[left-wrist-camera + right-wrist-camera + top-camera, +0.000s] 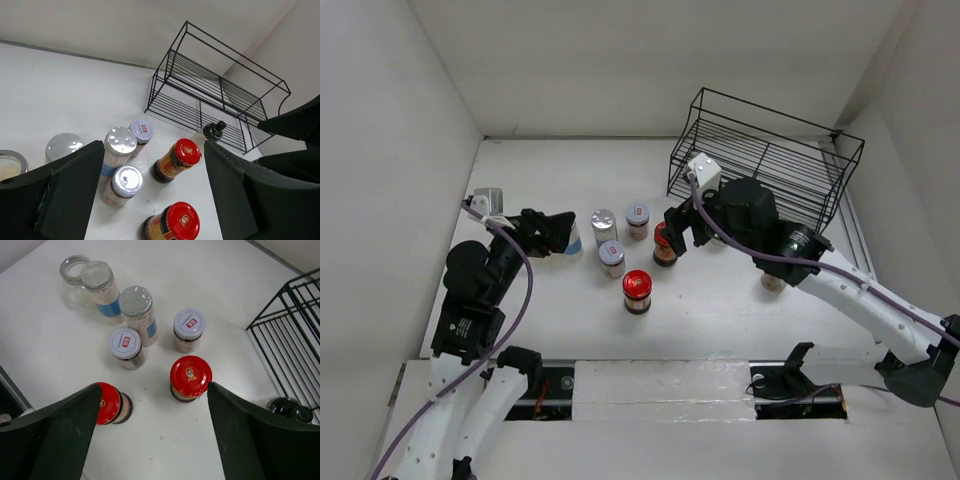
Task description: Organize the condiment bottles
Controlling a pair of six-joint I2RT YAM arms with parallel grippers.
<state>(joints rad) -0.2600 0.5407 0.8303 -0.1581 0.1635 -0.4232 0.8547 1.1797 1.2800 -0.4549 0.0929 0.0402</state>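
White table [550, 330], walls on 3 sides. Black wire rack [765, 160] stood upright at back R corner, 2 shelves. R arm [840, 285] lay across the rack's front and covered its lower L corner in the top view. L arm [470, 290] came in along the L wall.

Left gripper [563, 233]: jaws spread apart, pinching nothing. Its tips sat at the tall blue-label bottle [573, 241]; can't tell if touching. In the wrist view its fingers [70, 192] framed the cluster w/o closing on any of it.

Right gripper [678, 232]: jaws spread wide, holding nothing, hovering over the far red-lid jar [190, 376]. That jar sat ahead of the gap btw the fingers [55, 437], clear of both.

The bottles stood upright mid table, btw the 2 grippers, blocking a straight path from one to the other:
- silver-top shaker [604, 223], just R of the blue-label bottle
- white-lid jar w/ red label [638, 217], R of the shaker
- second white-lid jar [611, 255], just in front of the shaker
- near red-lid jar [637, 289], closest to the arm bases, slightly apart from the rest
- clear jar [74, 267], beside the blue-label bottle on its far L side
- black-capped bottle at the rack's foot, mostly hidden under the R arm from above
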